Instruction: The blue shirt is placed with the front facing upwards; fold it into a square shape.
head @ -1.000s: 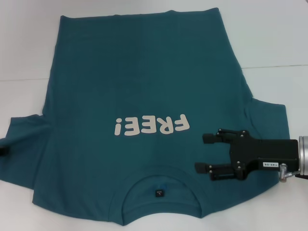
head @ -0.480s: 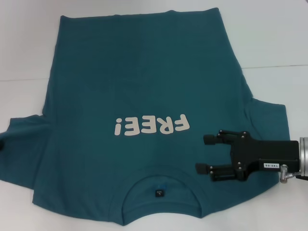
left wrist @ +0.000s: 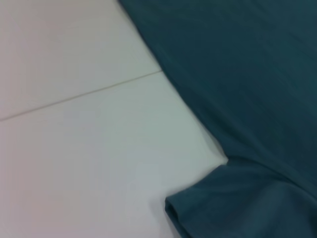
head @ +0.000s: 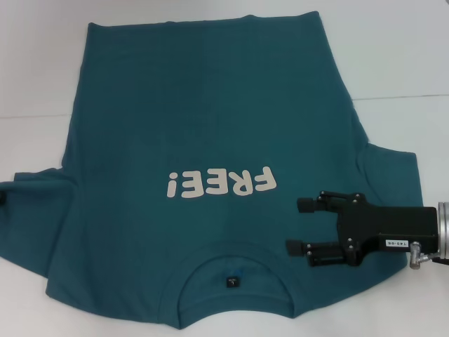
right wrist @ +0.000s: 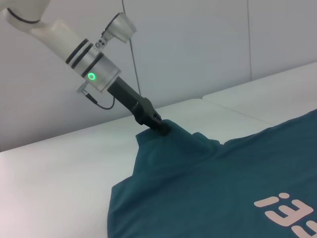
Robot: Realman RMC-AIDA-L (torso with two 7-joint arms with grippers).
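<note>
A: Nearest the robot, what lay on the white table (head: 393,63)?

B: The collar (head: 235,270) of the blue shirt (head: 203,126), round, with a small black tag (head: 232,282) inside it. The shirt was spread front up, collar toward the robot, hem at the far edge. White "FREE!" lettering (head: 219,184) sat on the chest, upside down in the head view.

A: The right gripper (head: 298,226)?

B: Over the shirt's right shoulder, just beside the collar and below the end of the lettering, pointing toward the robot's left. Its two black fingers stood apart, nothing between them. The tips hung clear of the cloth.

A: And the left gripper (right wrist: 163,128)?

B: Out of the head view except perhaps a dark speck at the picture's left edge. The right wrist view showed it at the shirt's left sleeve (right wrist: 176,136), its dark tip buried in cloth drawn up into a small peak. It looked pinched on the sleeve edge, though the fingers themselves were hidden in the fabric.

A: Sleeves otherwise?

B: The left sleeve was rumpled, with folds running toward the body. The right sleeve (head: 393,175) lay flatter, beyond the right gripper's body.

A: Farther off?

B: A thin seam (head: 400,97) crossed the table on both sides of the shirt's torso. The hem (head: 203,21) reached close to the far edge of the head view.
</note>
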